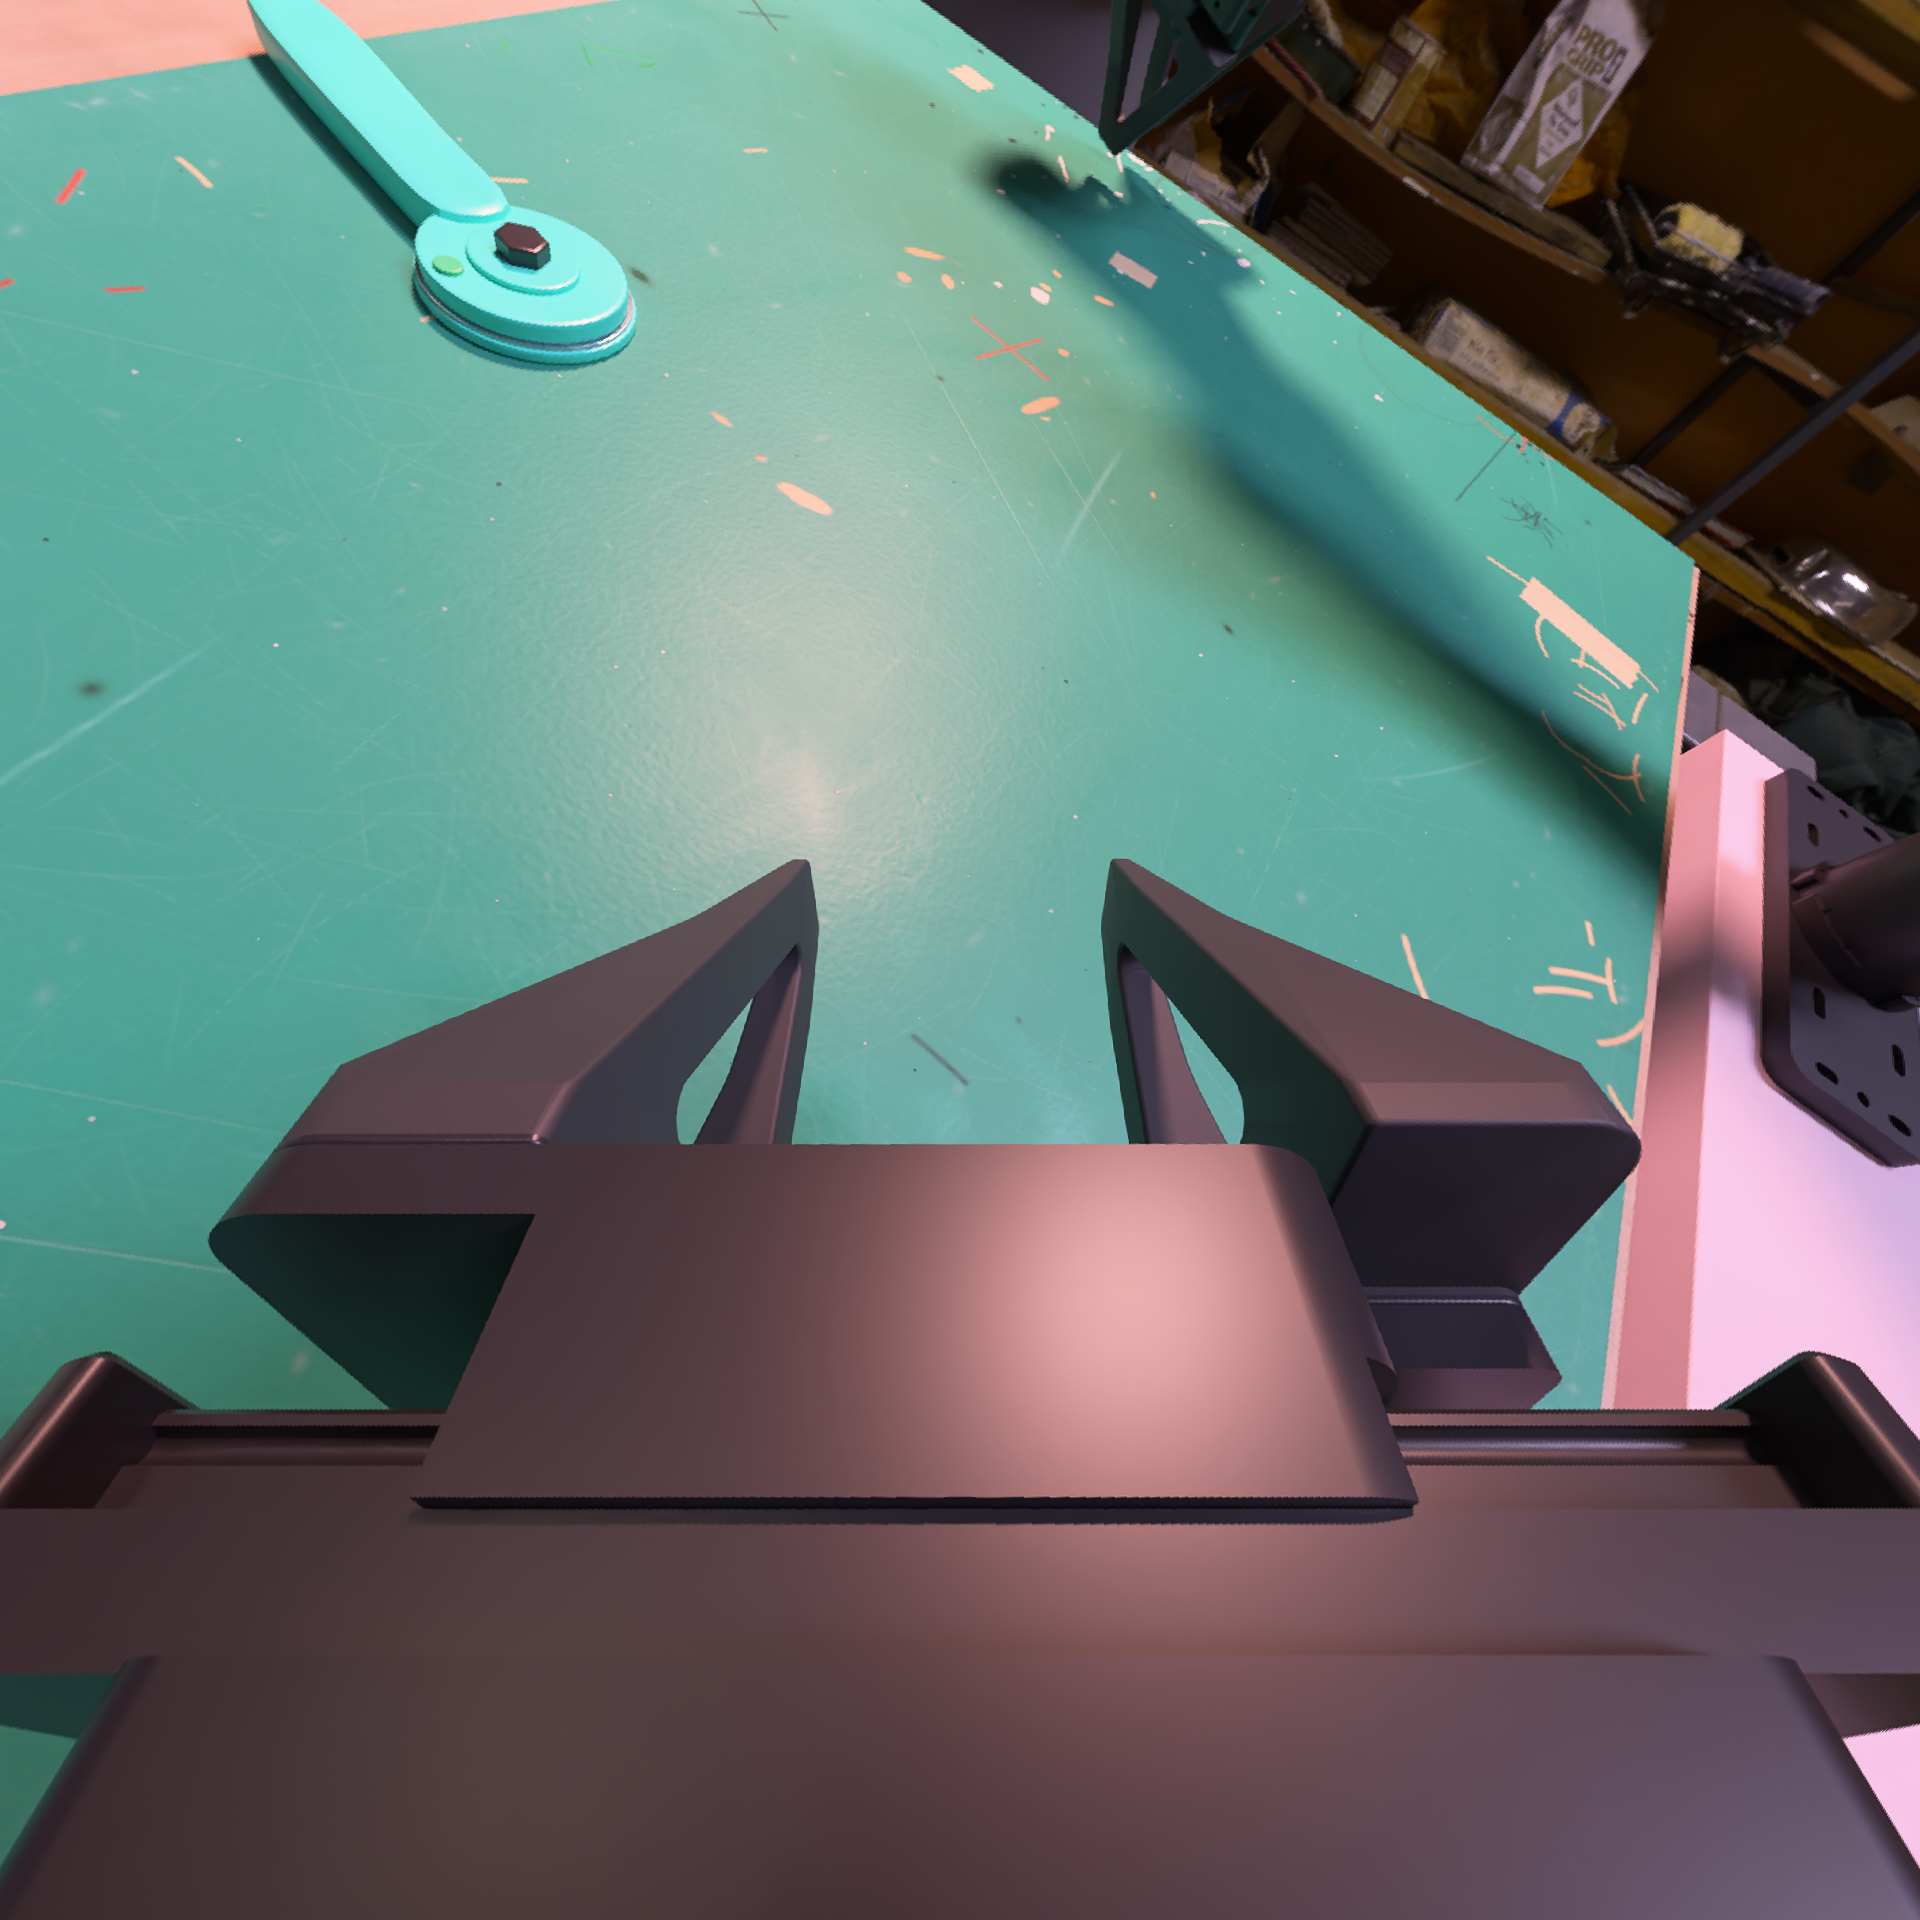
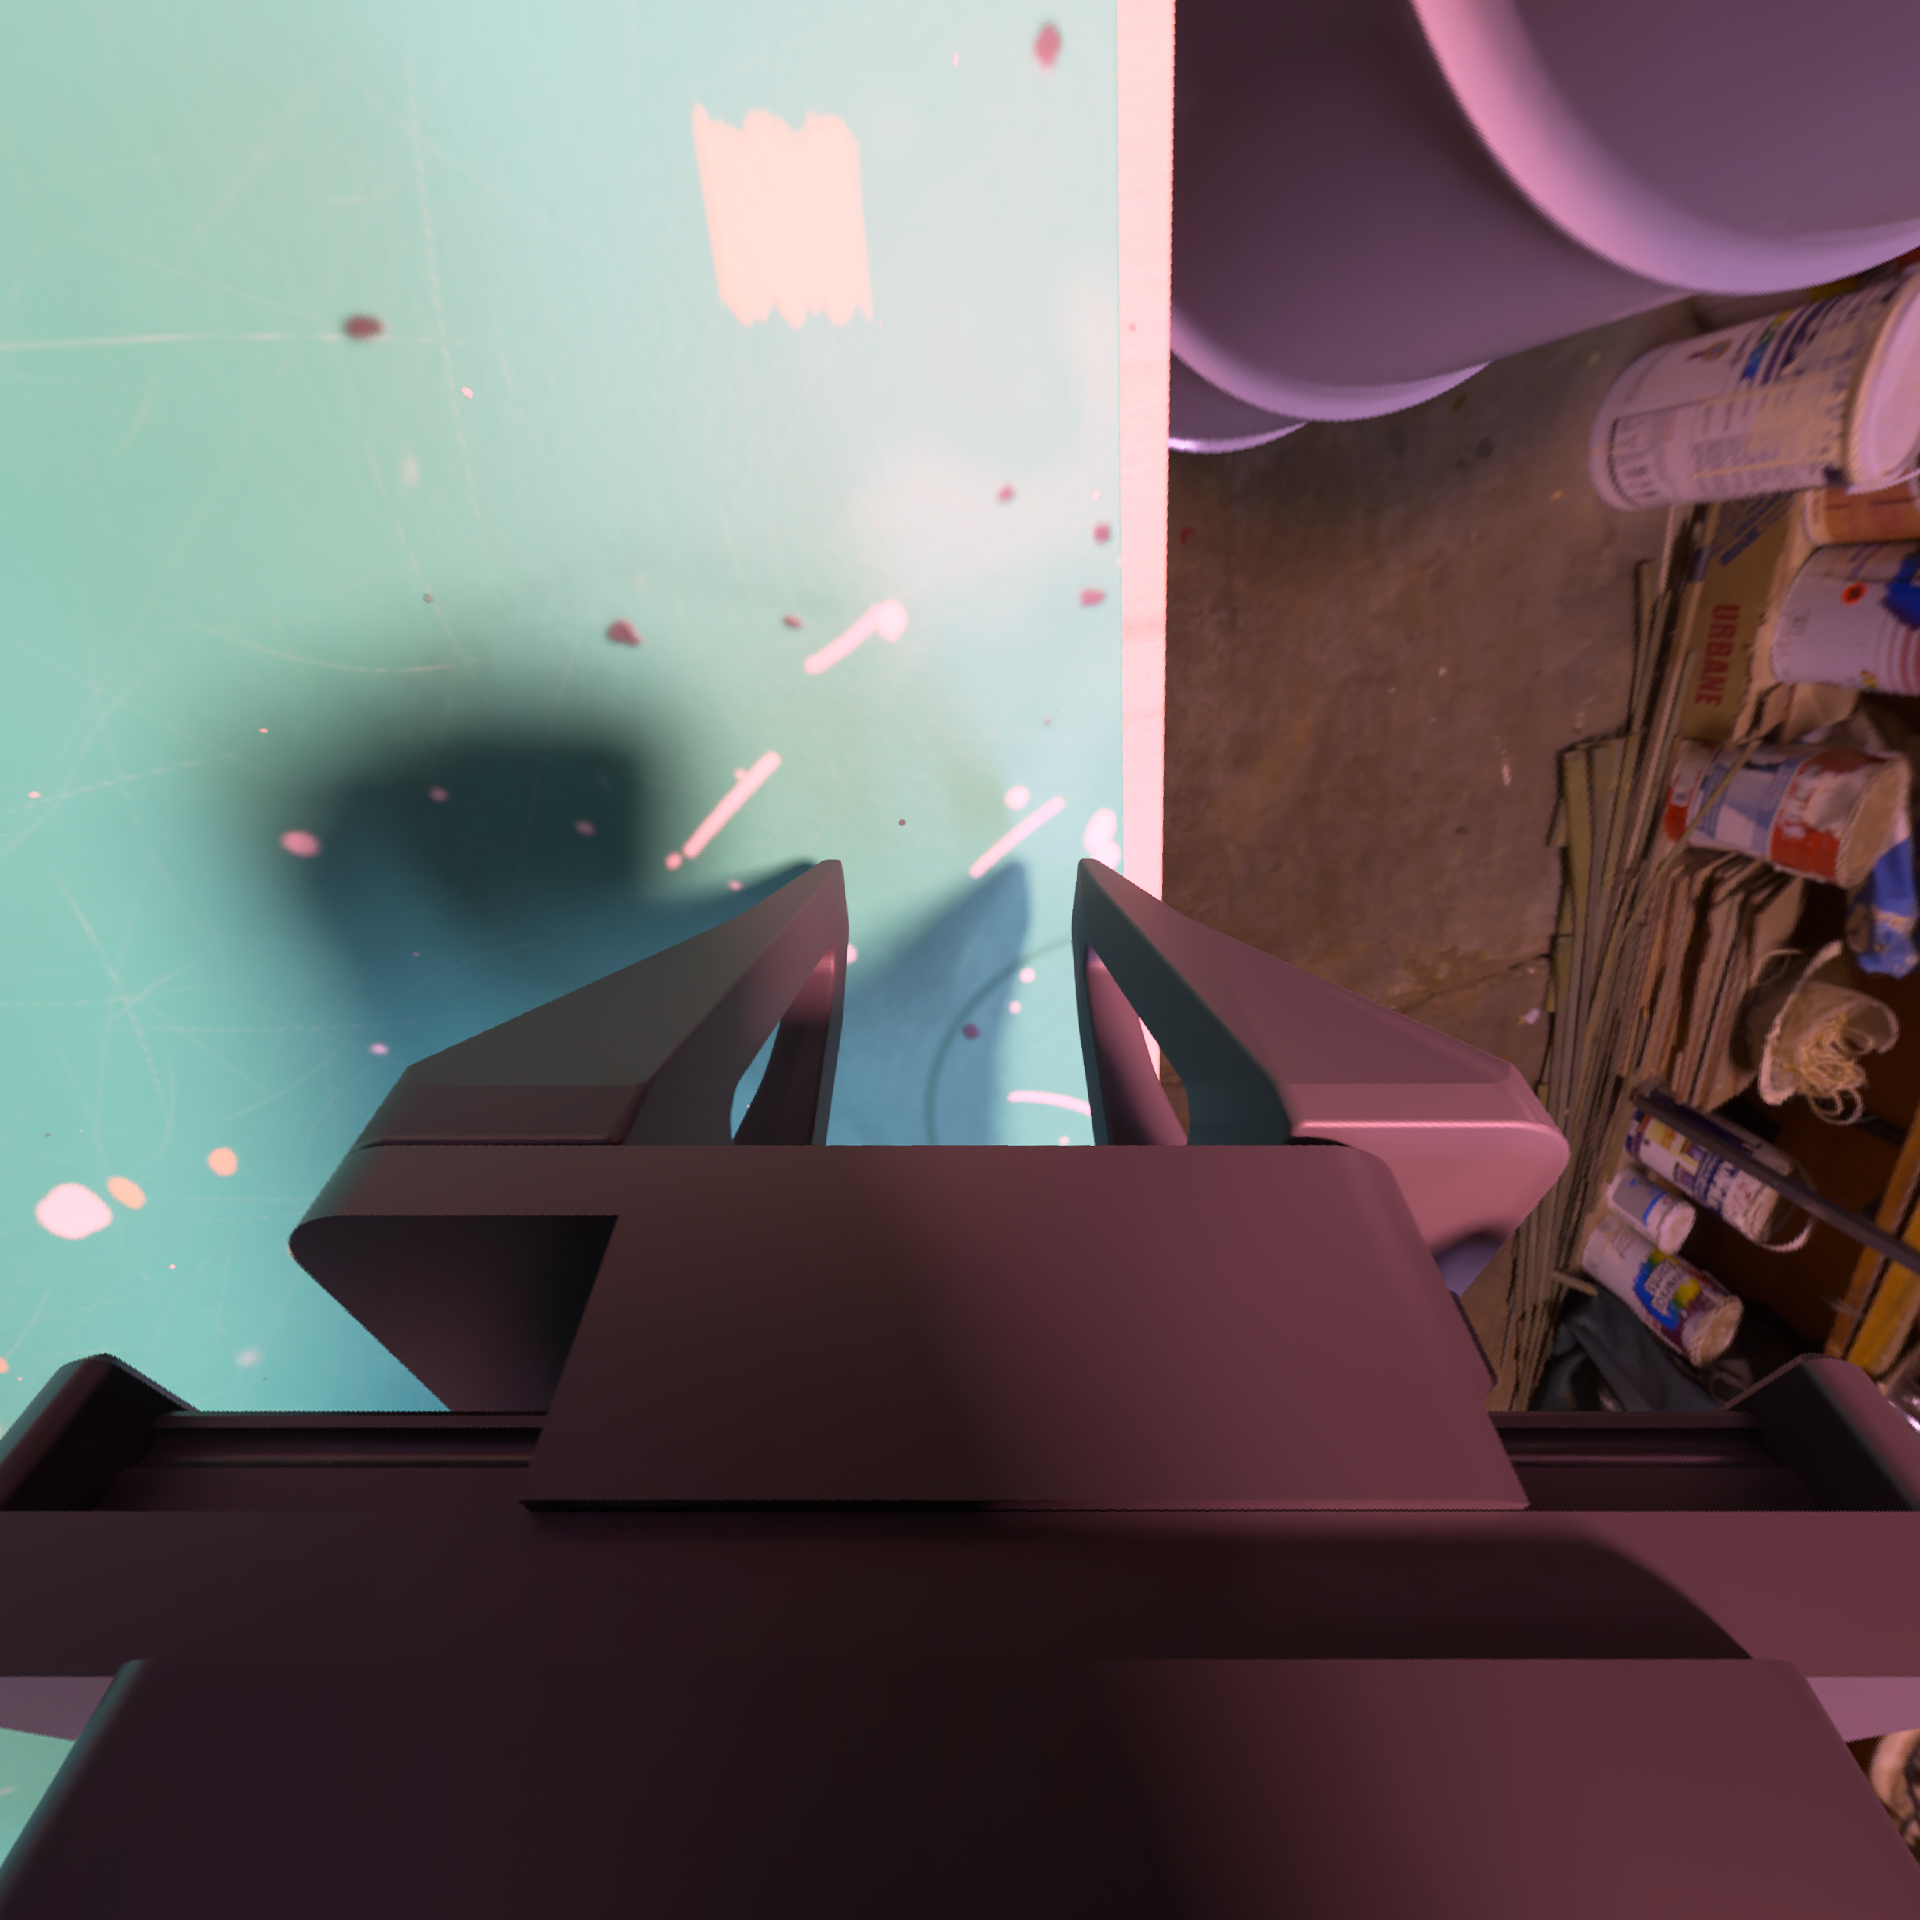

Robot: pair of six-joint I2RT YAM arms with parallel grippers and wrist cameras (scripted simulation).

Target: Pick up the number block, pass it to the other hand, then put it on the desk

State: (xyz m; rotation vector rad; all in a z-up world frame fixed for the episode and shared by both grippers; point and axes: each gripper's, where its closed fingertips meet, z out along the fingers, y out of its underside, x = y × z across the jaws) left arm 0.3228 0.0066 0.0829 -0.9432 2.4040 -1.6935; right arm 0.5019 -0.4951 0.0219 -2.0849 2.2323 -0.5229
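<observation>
No number block shows in either view. My left gripper (image 1: 958, 883) is open and empty above the green desk mat (image 1: 727, 644). My right gripper (image 2: 958, 883) is open and empty, close above the mat (image 2: 416, 468) near its right edge, with its shadow on the mat just ahead. A dark piece of the other arm (image 1: 1174, 52) shows at the top of the left wrist view.
A turquoise rotary cutter (image 1: 447, 197) lies on the mat at the far left. The mat's right edge (image 1: 1662, 935) borders a white mount with a dark perforated plate (image 1: 1839, 987). Off the table's edge are shelves (image 1: 1558, 208), paint cans (image 2: 1766, 416) and cardboard on the floor.
</observation>
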